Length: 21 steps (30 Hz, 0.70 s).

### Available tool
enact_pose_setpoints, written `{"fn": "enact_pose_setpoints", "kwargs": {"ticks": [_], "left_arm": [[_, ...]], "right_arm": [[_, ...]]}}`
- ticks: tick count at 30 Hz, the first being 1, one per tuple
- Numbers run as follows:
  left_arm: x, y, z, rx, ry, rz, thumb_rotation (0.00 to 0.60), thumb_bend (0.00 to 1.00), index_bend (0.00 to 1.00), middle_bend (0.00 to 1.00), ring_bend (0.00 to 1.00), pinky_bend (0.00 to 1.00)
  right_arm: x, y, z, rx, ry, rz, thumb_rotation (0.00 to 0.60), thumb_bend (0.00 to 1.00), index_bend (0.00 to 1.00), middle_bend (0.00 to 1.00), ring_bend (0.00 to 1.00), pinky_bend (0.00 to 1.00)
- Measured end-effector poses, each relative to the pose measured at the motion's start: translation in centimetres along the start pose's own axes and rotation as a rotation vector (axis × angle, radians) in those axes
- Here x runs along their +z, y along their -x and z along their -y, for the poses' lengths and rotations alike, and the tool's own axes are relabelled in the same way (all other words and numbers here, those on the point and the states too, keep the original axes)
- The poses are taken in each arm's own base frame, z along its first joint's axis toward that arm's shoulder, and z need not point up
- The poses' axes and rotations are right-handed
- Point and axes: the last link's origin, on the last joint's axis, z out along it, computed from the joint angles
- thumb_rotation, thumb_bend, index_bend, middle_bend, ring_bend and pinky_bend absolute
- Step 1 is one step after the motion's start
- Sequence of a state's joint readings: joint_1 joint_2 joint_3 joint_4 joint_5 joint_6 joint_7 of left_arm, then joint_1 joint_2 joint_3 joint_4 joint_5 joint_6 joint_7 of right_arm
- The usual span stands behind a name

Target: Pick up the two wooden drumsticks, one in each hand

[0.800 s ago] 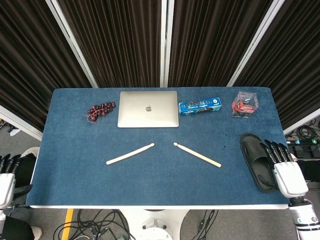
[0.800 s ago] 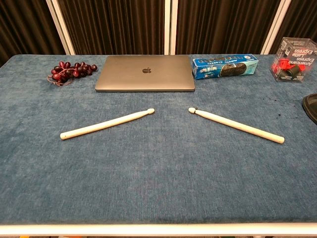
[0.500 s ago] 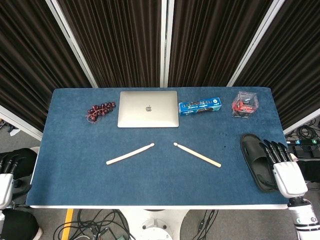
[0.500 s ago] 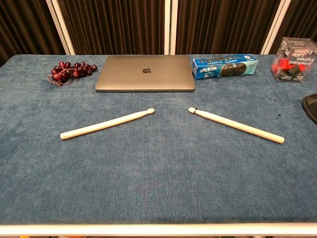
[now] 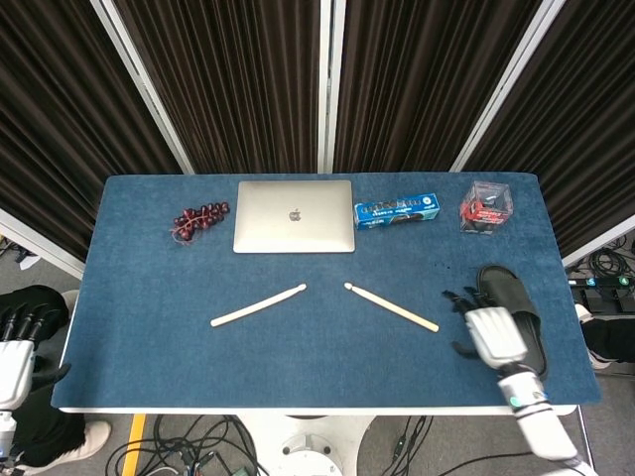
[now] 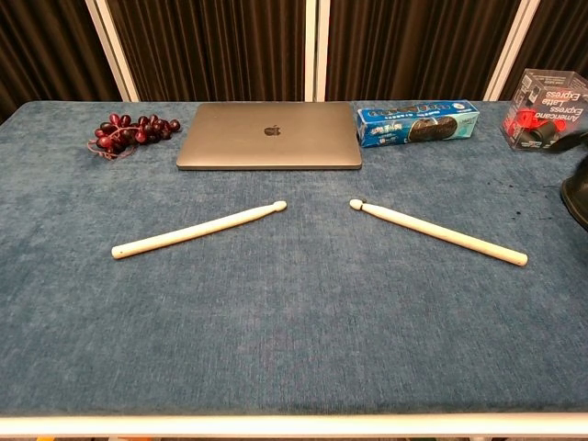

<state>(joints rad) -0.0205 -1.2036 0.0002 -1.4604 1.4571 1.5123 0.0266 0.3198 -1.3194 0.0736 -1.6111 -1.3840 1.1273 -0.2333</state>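
Two pale wooden drumsticks lie on the blue table, tips toward each other. The left drumstick (image 5: 258, 305) (image 6: 197, 230) slants down to the left. The right drumstick (image 5: 392, 307) (image 6: 439, 232) slants down to the right. My right hand (image 5: 493, 335) hovers over the table just right of the right drumstick's butt end, fingers spread and holding nothing; it stands apart from the stick. My left hand (image 5: 14, 349) hangs off the table's left edge, fingers apart and holding nothing, far from the left drumstick. The chest view shows neither hand clearly.
A black slipper (image 5: 516, 309) lies right behind my right hand. Along the back stand a closed laptop (image 5: 294, 216) (image 6: 268, 136), dark grapes (image 5: 200, 219) (image 6: 129, 131), a blue box (image 5: 397, 211) (image 6: 418, 122) and a clear box (image 5: 486, 205) (image 6: 549, 110).
My right hand has swung left from the table's right edge, past the slipper, to near the right drumstick's butt end. The left hand shifted only slightly. The sticks have not moved.
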Motion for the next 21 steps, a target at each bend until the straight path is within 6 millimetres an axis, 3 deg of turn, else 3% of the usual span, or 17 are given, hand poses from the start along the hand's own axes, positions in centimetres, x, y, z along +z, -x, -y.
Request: {"fn": "enact_pose_setpoints", "kwargs": {"ticks": [5, 9, 21], "left_arm": [[-0.2, 0.2, 0.2, -0.007, -0.008, 0.011, 0.6, 0.14, 0.19, 0.12, 0.04, 0.04], [-0.4, 0.4, 0.5, -0.01, -0.016, 0.024, 0.6, 0.14, 0.19, 0.12, 0.04, 0.04], [-0.4, 0.7, 0.5, -0.015, -0.013, 0.04, 0.6, 0.14, 0.19, 0.12, 0.04, 0.04]], "right_arm": [[3.5, 2.6, 3.1, -0.007, -0.005, 0.056, 0.6, 0.15, 0.26, 0.42, 0.19, 0.3], [5.4, 3.8, 4.2, -0.021, 0.018, 0.064, 0.6, 0.2, 0.31, 0.45, 0.21, 0.31], [6.7, 5.0, 4.4, -0.117, 0.051, 0.069, 0.6, 0.29, 0.39, 0.49, 0.25, 0.32]]}}
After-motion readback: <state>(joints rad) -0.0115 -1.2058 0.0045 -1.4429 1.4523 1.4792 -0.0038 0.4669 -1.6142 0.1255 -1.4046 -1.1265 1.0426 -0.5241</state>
